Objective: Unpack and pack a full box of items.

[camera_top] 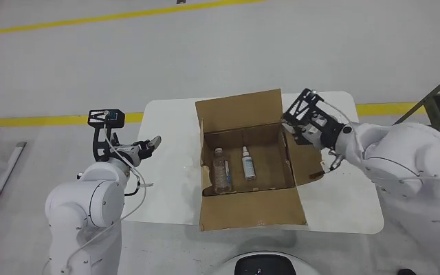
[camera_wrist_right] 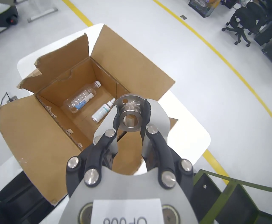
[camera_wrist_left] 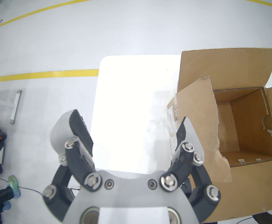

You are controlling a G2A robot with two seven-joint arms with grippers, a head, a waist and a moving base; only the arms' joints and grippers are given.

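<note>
We count one brown cardboard box (camera_top: 239, 110), one clear plastic bottle (camera_top: 221, 172), one small white bottle (camera_top: 247, 165), one shiny round metal ring (camera_wrist_right: 132, 110) and one white table (camera_top: 172, 137).

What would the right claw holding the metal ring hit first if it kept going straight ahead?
The right gripper with its metal ring aims nearly level over the cardboard box, likely reaching its back flap, if anything; depth is unclear.

A pale grey floor (camera_top: 206, 55) is crossed by yellow lines (camera_top: 41, 121); black office chairs (camera_wrist_right: 244, 17) are seen far off, a green metal frame (camera_wrist_right: 231, 179) near the white table (camera_top: 172, 137)
</note>
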